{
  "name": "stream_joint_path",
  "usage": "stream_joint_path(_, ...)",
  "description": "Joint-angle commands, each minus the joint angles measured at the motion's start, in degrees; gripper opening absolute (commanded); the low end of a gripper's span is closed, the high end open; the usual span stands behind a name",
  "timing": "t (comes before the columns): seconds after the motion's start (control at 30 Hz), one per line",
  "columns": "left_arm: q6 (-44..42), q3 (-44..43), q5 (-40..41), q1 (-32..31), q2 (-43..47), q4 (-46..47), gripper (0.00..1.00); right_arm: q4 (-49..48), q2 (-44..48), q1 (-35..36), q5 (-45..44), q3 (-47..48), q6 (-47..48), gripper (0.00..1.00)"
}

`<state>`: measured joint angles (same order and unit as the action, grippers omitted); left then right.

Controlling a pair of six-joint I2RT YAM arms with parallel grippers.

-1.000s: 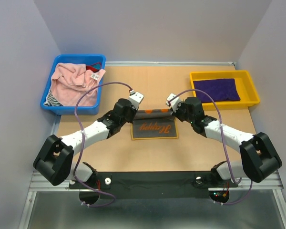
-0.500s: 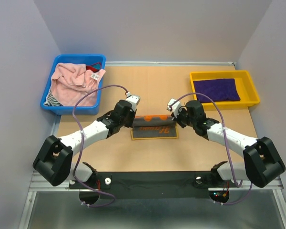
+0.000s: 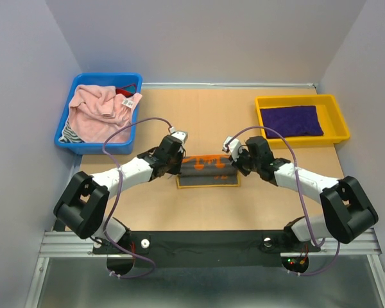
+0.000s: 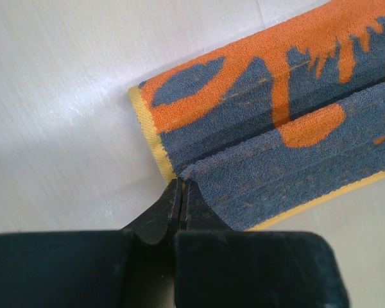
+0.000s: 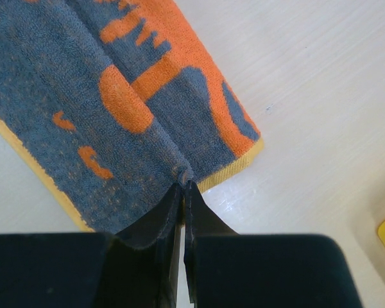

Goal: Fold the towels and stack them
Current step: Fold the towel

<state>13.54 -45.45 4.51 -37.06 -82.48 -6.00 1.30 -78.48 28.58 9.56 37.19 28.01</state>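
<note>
i see the pink towel heaped in the blue bin at upper left and the purple towel flat in the yellow bin at upper right. the grey-and-orange towel lies part-folded at centre frame on the table. the left gripper and right gripper are each clamped on an end of its folded-over edge.
</note>
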Motion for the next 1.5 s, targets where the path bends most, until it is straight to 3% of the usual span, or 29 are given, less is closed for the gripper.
stream_joint_path(0.0,1.3,-2.2,2.3,0.2,1.2,-2.5,0.00,0.9,0.3,-0.4,-4.2,4.0,0.4,0.00)
stream_joint_path(0.57,5.3,-0.9,0.8,0.2,0.1,-5.7,0.00,1.2,1.2,-0.4,-0.9,2.4,-1.6,0.01)
stream_joint_path(0.7,6.0,0.2,-0.8,0.3,0.1,-5.8,0.11,2.0,2.2,-0.4,1.3,1.3,-3.0,0.09)
stream_joint_path(0.77,6.5,0.7,-2.0,0.1,0.6,-5.8,0.24,2.6,2.8,-0.4,2.3,1.0,-4.5,0.14)
stream_joint_path(0.8,6.8,1.2,-3.0,0.1,1.8,-5.8,0.36,3.3,3.8,-0.4,2.9,1.0,-5.1,0.18)
stream_joint_path(0.83,7.1,1.5,-3.6,0.1,2.6,-5.9,0.36,3.9,4.6,-0.4,3.4,1.0,-5.1,0.21)
stream_joint_path(0.87,7.7,1.8,-4.2,0.0,3.5,-6.0,0.49,4.4,5.6,-0.4,3.9,1.0,-5.9,0.25)
stream_joint_path(0.9,8.0,2.4,-6.3,-0.3,6.0,-6.0,0.51,5.2,8.0,-0.4,5.1,1.0,-6.5,0.25)
stream_joint_path(0.93,8.3,2.8,-7.1,-0.4,7.6,-5.9,0.60,6.0,9.1,-0.4,6.2,1.2,-6.9,0.27)
stream_joint_path(1.03,10.8,4.4,-9.3,-0.6,14.3,-6.6,0.68,9.7,14.1,-0.4,9.8,3.3,-9.2,0.34)
stream_joint_path(1.07,11.6,4.8,-9.8,-0.6,16.1,-6.6,0.68,10.6,15.4,-0.4,11.2,3.8,-9.6,0.43)
stream_joint_path(1.17,14.7,5.8,-9.8,-0.6,22.9,-6.6,0.69,11.4,18.8,-0.4,14.4,4.9,-14.5,0.51)
stream_joint_path(1.3,18.9,5.5,-7.0,-0.6,25.4,-4.4,0.61,11.0,16.2,-0.4,15.2,8.3,-23.2,0.49)
stream_joint_path(1.47,20.7,-0.1,-6.9,-0.7,16.7,1.2,0.53,3.3,9.0,-0.4,10.4,9.1,-38.7,0.40)
